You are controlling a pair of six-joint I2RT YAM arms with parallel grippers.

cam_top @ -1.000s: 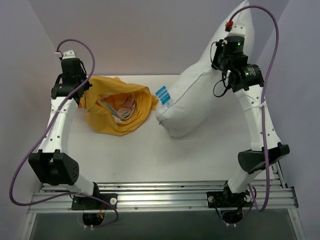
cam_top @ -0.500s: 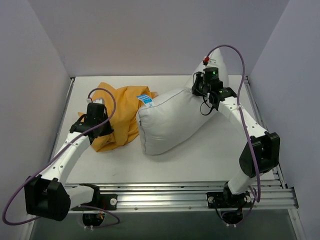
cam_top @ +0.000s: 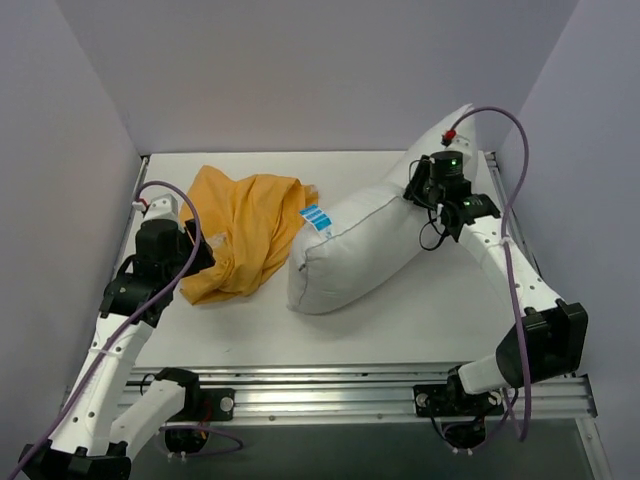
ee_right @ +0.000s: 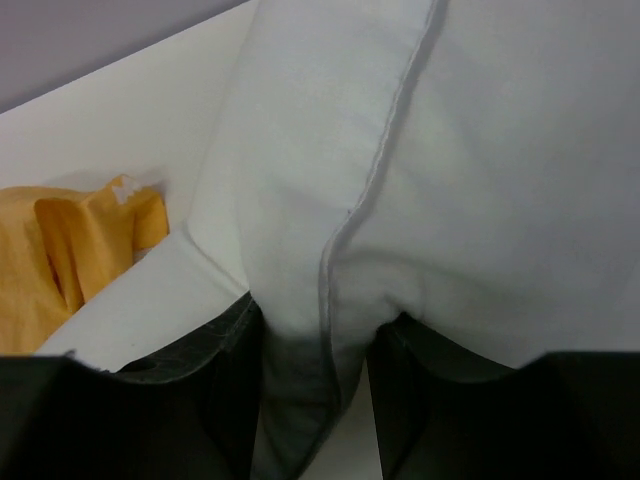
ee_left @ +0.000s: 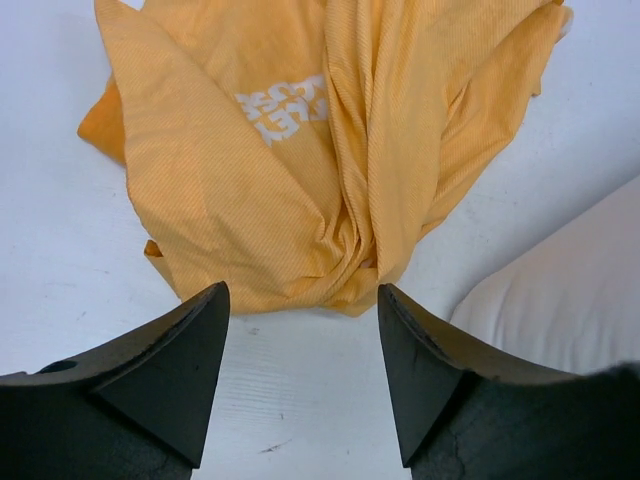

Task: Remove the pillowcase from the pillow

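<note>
- The table (cam_top: 400,330) bears both things side by side, the cover on its left half and the cushion on its right.
- The pillow (cam_top: 360,245) lies bare. Its long axis runs diagonally from the near centre toward the far right corner, where its far end rises by the back wall.
- The pillowcase (cam_top: 245,225) is a crumpled orange heap left of the pillow, just beside its near-left end. No part of it is around the pillow, so the removal looks done.
- The left gripper (ee_left: 300,295) is the nearer one to the cover. It hovers at the heap's near-left edge, jaws apart with nothing between them and the cloth straight ahead.
- The right gripper (ee_right: 318,325) sits on the pillow's far part, with the seam ridge between its fingers. I cannot tell whether it pinches the ridge or merely straddles it.
</note>
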